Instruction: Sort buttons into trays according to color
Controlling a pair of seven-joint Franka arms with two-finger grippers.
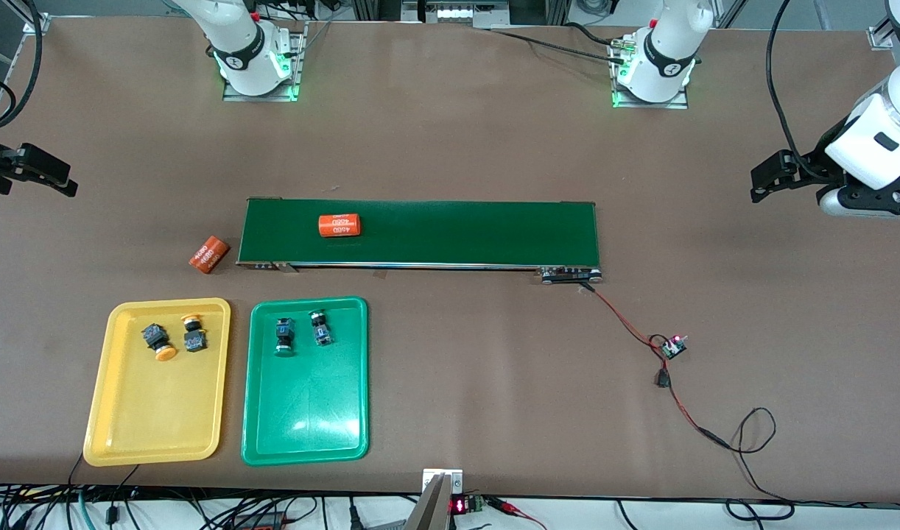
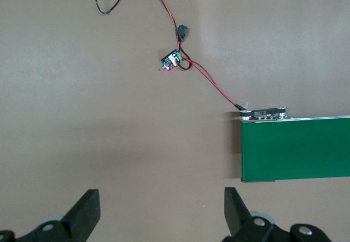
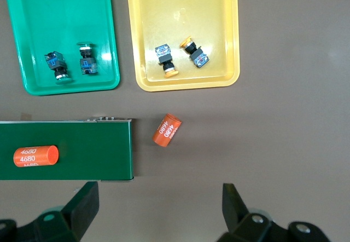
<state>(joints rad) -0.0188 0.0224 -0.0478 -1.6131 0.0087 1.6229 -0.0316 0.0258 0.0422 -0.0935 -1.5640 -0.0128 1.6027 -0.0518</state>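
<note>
The yellow tray holds two yellow-capped buttons. The green tray beside it holds two green-capped buttons. All lie at the trays' ends nearest the belt. The right wrist view shows the yellow tray, the green tray and the buttons in them. My right gripper is open and empty, over bare table at the right arm's end. My left gripper is open and empty, over bare table at the left arm's end.
A long dark-green belt lies mid-table with an orange "4680" cylinder on it. A second cylinder lies on the table by the belt's end. Red-black wires lead to a small circuit board.
</note>
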